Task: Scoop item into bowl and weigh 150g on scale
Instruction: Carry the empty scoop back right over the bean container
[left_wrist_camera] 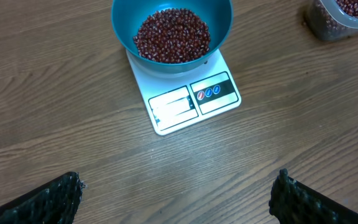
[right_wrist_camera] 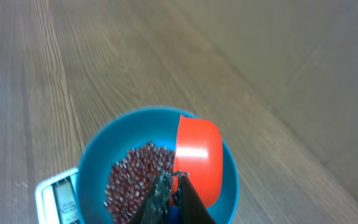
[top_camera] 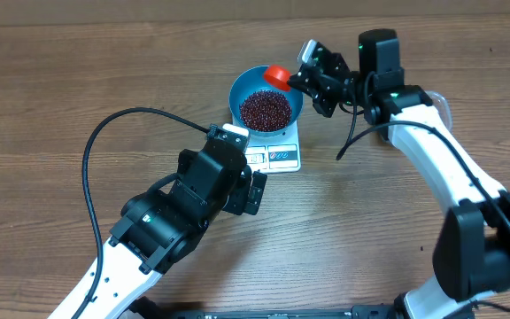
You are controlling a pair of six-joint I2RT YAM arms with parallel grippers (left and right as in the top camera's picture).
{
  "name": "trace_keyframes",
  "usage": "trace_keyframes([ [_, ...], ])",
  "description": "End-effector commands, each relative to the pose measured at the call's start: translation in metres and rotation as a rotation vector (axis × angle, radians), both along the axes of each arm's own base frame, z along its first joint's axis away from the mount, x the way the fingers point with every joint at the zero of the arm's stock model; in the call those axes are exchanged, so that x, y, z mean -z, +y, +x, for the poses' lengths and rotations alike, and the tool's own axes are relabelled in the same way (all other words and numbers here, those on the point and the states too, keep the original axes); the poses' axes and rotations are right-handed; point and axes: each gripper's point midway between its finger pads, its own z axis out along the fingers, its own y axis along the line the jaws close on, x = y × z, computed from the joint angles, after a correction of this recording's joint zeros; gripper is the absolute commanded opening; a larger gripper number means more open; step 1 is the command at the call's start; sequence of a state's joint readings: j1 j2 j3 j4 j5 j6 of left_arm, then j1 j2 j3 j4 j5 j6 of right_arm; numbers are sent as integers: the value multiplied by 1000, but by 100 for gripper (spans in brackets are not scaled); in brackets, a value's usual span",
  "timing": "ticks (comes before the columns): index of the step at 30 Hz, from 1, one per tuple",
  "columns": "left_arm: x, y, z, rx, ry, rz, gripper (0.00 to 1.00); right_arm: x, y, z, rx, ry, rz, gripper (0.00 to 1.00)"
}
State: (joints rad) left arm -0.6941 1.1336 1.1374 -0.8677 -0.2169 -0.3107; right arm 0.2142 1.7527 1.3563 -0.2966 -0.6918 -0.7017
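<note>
Right fingers [right_wrist_camera: 166,200] clamped on handle of orange scoop [right_wrist_camera: 197,158], tipped over bowl [right_wrist_camera: 91,163]; left fingers [left_wrist_camera: 51,202] spread wide, empty; beans [left_wrist_camera: 171,34] heaped in bowl on scale [left_wrist_camera: 194,102], toward far edge of table [top_camera: 60,89]; I can't read display, so 150g unconfirmed; topping-up may remain.

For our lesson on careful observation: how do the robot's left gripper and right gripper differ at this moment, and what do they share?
The left gripper is wide open; the right gripper is shut.
The left gripper holds nothing; the right gripper grips an orange scoop.
The left gripper hovers over bare table in front of the scale; the right gripper is above the blue bowl.
Both are dark, two-finger grippers.
</note>
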Motion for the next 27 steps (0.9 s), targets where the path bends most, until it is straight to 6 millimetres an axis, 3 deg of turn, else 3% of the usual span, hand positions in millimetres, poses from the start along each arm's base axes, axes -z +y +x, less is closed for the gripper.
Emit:
trace_keyframes([
  [1, 2, -1, 1, 16, 0, 11, 99, -67, -14, -15, 74, -35, 82, 4],
  [6, 2, -1, 1, 16, 0, 11, 100, -73, -51, -15, 299, 30, 36, 4],
  [16, 2, -1, 1, 16, 0, 11, 100, -48, -154, 8, 948, 190, 10, 4],
  [22, 2, -1, 1, 16, 0, 11, 99, -31, -209, -3, 1210, 264, -21, 4],
  [27, 2, -1, 1, 16, 0, 11, 100, -16, -234, -18, 1269, 342, -67, 4],
])
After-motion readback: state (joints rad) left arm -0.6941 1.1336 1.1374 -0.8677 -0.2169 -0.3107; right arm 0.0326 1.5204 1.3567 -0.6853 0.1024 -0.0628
